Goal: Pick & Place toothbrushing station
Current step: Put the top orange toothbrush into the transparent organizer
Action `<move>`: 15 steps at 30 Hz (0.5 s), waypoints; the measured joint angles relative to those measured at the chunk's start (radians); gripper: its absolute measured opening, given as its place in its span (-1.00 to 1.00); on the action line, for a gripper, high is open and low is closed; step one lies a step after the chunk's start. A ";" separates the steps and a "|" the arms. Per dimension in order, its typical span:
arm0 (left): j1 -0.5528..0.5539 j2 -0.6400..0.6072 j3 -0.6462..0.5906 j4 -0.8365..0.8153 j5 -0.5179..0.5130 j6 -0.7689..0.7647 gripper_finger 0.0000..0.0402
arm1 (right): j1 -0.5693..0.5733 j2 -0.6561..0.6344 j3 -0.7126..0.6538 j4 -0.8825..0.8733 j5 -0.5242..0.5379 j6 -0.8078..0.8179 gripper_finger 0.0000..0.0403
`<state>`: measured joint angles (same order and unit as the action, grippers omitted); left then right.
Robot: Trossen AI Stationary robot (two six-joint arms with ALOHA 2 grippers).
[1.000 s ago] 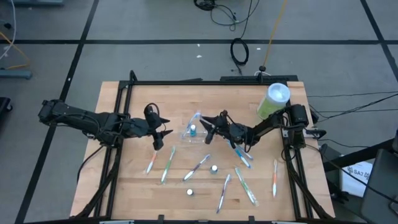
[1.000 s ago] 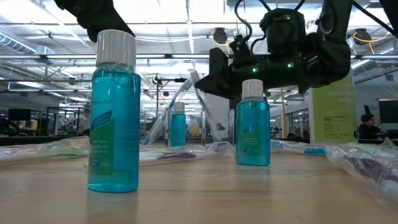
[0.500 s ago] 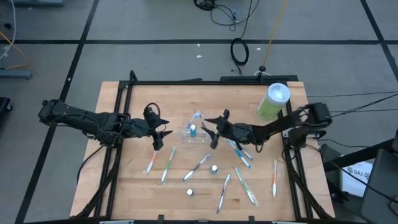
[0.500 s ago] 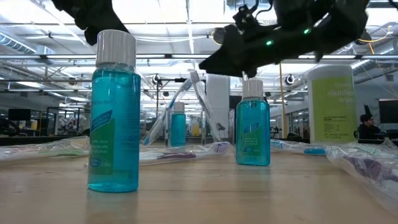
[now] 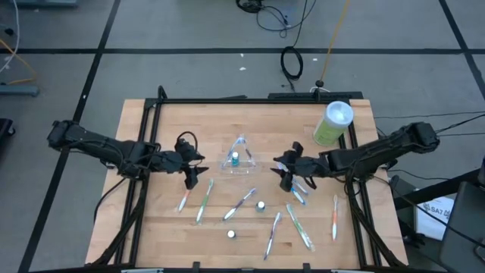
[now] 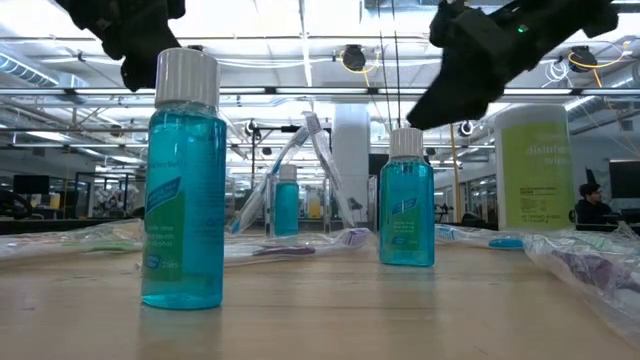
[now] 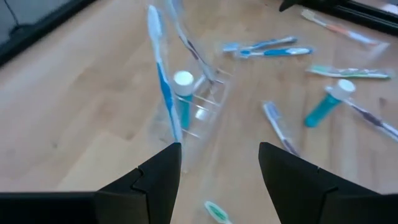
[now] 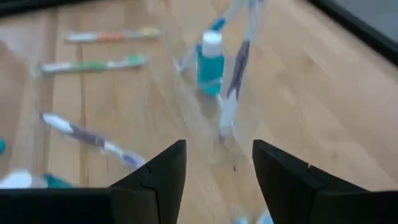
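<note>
— Your hands first: what are they doing?

— My right hand [image 5: 286, 168] hangs over the worktop [image 5: 167, 220] just to the right of the clear cup [image 5: 238, 158], fingers spread with a clear gap between them, holding nothing and touching nothing. My left hand [image 5: 192, 165] sits on the cup's other side, a little farther from it, fingers likewise parted and empty.

— And the cup itself?

— It stands upright between my two hands. Inside it are a small teal bottle with a white cap [image 8: 209, 62] and two toothbrushes [image 7: 163, 81] leaning against its rim, heads up.

— What lies around it?

— Wrapped toothbrushes are scattered flat on the worktop on the near side of the cup: a pair [image 5: 203, 200] below my left hand, one [image 5: 241, 205] nearly straight below the cup, several more [image 5: 298, 224] below my right hand, and an orange one [image 5: 334, 216] farthest from the cup, near the right edge. Two more small bottles [image 6: 183, 180] stand among them, well apart from the cup.

— Anything in the way?

— A tall light-green canister [image 5: 332, 124] stands beyond my right arm, well away from the cup. Between each hand and the cup is bare wood.
</note>
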<state>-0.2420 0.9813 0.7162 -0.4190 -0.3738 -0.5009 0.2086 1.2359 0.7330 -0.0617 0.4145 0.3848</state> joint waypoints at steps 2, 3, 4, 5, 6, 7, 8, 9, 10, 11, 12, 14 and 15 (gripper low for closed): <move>-0.014 0.000 0.000 -0.005 0.001 -0.037 0.11 | 0.007 -0.003 0.000 -0.045 0.000 0.023 -0.12; -0.022 0.000 0.000 -0.008 0.001 -0.060 0.11 | 0.010 -0.002 0.000 -0.069 0.000 0.041 -0.12; -0.031 0.005 0.000 -0.012 -0.001 -0.085 0.11 | 0.010 -0.002 0.000 -0.100 -0.001 0.061 -0.12; -0.040 0.017 0.000 -0.013 -0.005 -0.111 0.11 | 0.010 -0.002 0.000 -0.134 -0.001 0.085 -0.13; -0.050 0.031 0.000 -0.015 -0.013 -0.135 0.11 | 0.007 -0.002 0.000 -0.168 0.001 0.108 -0.13; -0.062 0.044 0.000 -0.026 -0.020 -0.158 0.11 | 0.001 -0.002 0.000 -0.204 0.003 0.134 -0.13; -0.075 0.057 -0.001 -0.038 -0.029 -0.182 0.11 | -0.005 -0.002 0.000 -0.240 0.003 0.161 -0.13; -0.088 0.070 -0.002 -0.045 -0.041 -0.206 0.11 | -0.012 -0.002 -0.002 -0.269 0.004 0.191 -0.13; -0.100 0.086 -0.002 -0.049 -0.053 -0.233 0.11 | -0.021 -0.002 -0.008 -0.286 0.005 0.217 -0.13; -0.113 0.104 -0.002 -0.057 -0.067 -0.263 0.11 | -0.030 -0.002 -0.016 -0.295 0.004 0.235 -0.13; -0.123 0.126 -0.002 -0.072 -0.075 -0.295 0.11 | -0.038 -0.002 -0.026 -0.295 0.003 0.247 -0.13; -0.140 0.175 -0.002 -0.091 -0.092 -0.356 0.11 | -0.056 -0.002 -0.048 -0.286 0.003 0.266 -0.13; -0.145 0.200 -0.002 -0.098 -0.100 -0.383 0.11 | -0.065 -0.002 -0.060 -0.277 0.000 0.274 -0.13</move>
<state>-0.3869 1.1811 0.7147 -0.5171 -0.4743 -0.8840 0.1434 1.2343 0.6728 -0.3391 0.4144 0.6586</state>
